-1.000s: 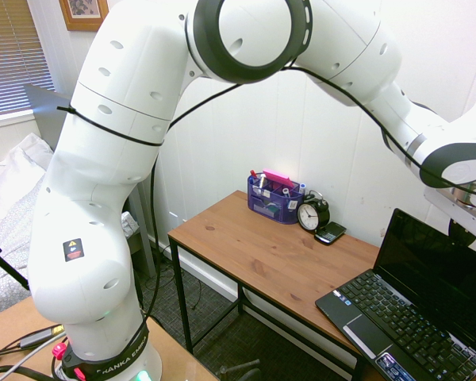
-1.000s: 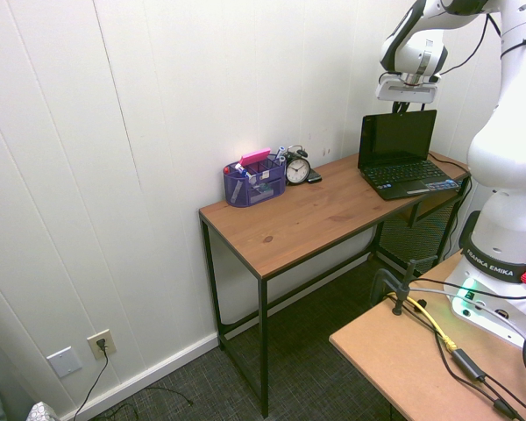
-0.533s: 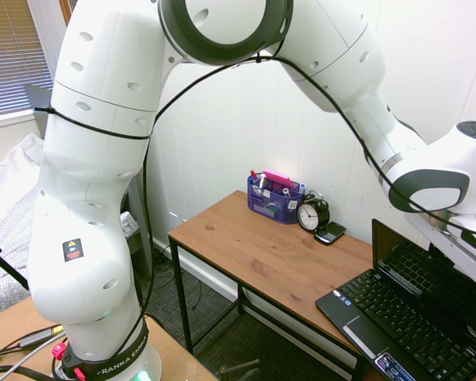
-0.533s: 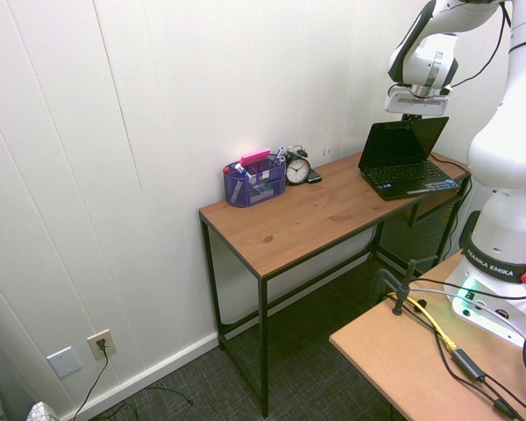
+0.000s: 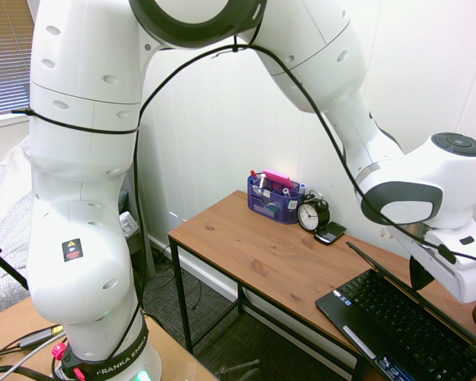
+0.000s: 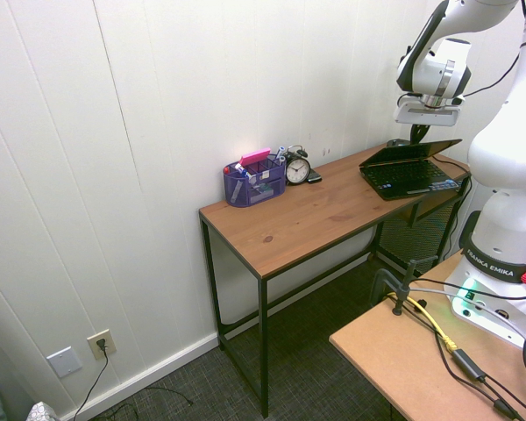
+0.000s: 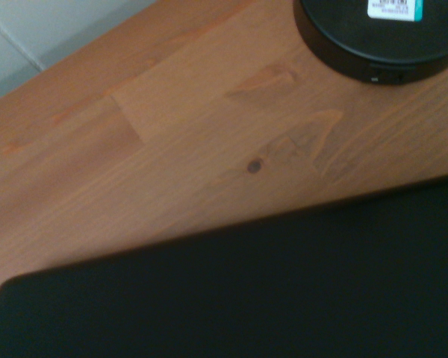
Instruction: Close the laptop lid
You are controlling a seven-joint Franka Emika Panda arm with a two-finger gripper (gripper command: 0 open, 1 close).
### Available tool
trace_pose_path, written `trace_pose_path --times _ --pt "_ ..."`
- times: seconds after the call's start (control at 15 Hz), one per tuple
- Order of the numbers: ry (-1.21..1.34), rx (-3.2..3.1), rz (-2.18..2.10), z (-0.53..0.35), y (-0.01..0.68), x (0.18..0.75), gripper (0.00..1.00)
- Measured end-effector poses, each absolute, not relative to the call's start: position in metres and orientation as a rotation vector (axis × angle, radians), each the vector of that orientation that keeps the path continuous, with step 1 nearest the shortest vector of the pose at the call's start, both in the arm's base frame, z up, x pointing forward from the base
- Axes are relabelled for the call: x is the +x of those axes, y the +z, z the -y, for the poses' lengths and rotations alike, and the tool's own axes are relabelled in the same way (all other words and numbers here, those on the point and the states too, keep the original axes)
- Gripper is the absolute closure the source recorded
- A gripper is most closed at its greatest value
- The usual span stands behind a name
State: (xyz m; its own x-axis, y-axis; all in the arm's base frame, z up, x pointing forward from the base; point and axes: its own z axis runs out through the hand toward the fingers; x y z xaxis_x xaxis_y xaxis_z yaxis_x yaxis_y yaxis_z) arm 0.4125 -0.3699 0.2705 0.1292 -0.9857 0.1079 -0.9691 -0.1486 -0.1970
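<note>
Pressing too hard is the danger here: the thin black laptop lid [image 6: 414,149] is propped about half open above the black keyboard [image 5: 404,320], and a fast final push could slam it or skid the small black laptop along the brown wooden table [image 5: 262,254], near whose end it sits. The white gripper [image 6: 418,133], fingers pressed together and holding nothing, is seen at the lid's raised back. The lid's long axis runs along the hinge, its display tipped down toward the keys.

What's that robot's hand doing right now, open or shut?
End effector: shut, holding nothing, pressing down behind the half-lowered laptop lid.
</note>
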Motion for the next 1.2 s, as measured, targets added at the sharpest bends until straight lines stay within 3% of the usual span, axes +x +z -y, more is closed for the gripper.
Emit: trace_pose_path --times 0.47,1.2 --pt "-0.261 -2.278 -2.027 0.36 0.24 0.379 1.0" --pt "-0.196 -2.278 -2.059 0.364 0.202 0.374 1.0"
